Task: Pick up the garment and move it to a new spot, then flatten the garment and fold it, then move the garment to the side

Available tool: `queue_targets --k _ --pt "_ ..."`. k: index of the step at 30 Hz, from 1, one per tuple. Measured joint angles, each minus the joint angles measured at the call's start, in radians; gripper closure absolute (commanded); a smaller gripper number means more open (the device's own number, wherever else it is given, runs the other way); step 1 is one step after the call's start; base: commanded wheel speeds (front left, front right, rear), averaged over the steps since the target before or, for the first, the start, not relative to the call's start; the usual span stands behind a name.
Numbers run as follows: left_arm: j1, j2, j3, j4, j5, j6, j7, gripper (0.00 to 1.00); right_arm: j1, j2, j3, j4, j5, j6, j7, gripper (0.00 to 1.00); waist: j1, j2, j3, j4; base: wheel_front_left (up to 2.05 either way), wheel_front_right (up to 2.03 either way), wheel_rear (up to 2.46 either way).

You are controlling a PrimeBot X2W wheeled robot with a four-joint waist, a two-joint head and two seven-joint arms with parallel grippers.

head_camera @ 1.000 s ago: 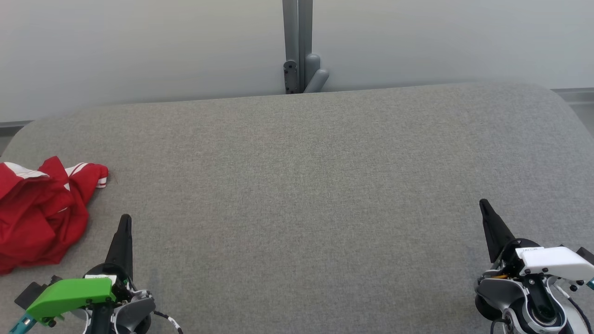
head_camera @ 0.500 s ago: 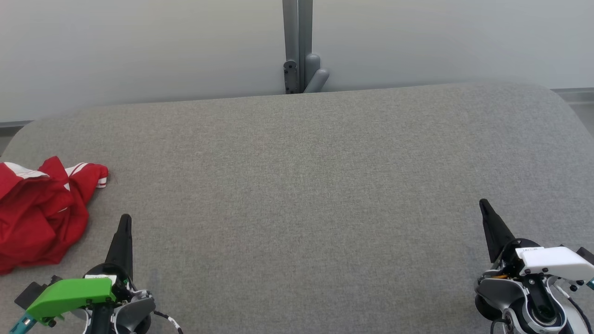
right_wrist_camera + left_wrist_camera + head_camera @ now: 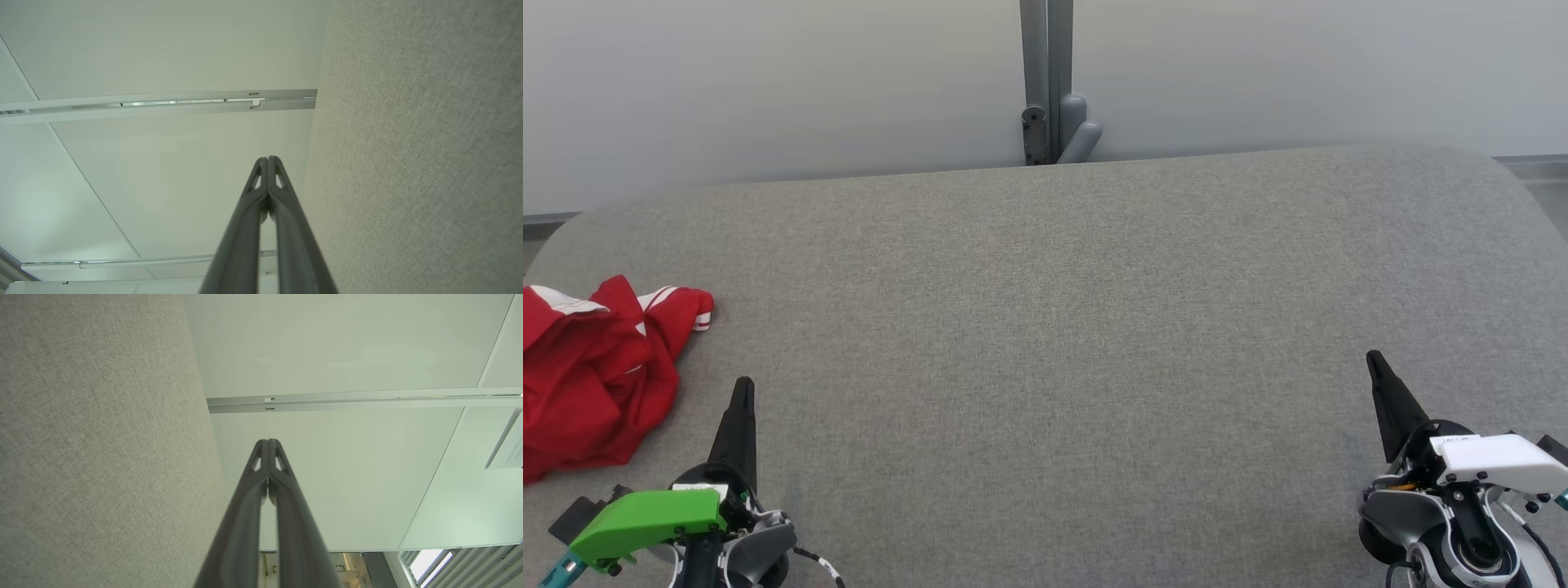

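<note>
Status: nothing done yet, by my read. The garment (image 3: 592,371), red with white stripe trim, lies crumpled in a heap at the far left of the grey fabric surface (image 3: 1054,327). It's partly cut off by the head view's left border, so I can't tell what kind of garment it is or how much runs out of frame. The left claw (image 3: 742,390) sits low at the near left, near the heap but not touching it. Its fingers are pressed together with nothing between them, and the left wrist view agrees. The right claw (image 3: 1377,361) sits at the near right, well apart from the garment, fingers likewise together and empty. Remaining: all of it, i.e. pick up, relocate, flatten, fold, move aside. The middle of the surface looks like a workable layout spot. Count: one garment, two claws, one surface, one grey post (image 3: 1047,82) behind its far edge.
</note>
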Motion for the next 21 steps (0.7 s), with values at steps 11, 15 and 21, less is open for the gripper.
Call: queue_targets --k 11,15,21 --pt "0.000 0.000 0.000 0.000 0.000 0.000 0.000 1.00 0.000 0.000 0.000 0.000 0.000 0.000 0.000 1.00 0.0000 0.0000 0.000 0.000 0.00 0.00 0.00" --pt "0.000 0.000 0.000 0.000 0.000 0.000 0.000 1.00 0.000 0.000 0.000 0.000 0.000 0.000 0.000 1.00 0.0000 0.0000 0.000 0.000 0.00 0.00 0.00" --pt "0.000 0.000 0.000 0.000 0.000 0.000 0.000 1.00 0.000 0.000 0.000 0.000 0.000 0.000 0.000 1.00 0.0000 0.0000 0.000 0.000 0.00 0.00 0.00"
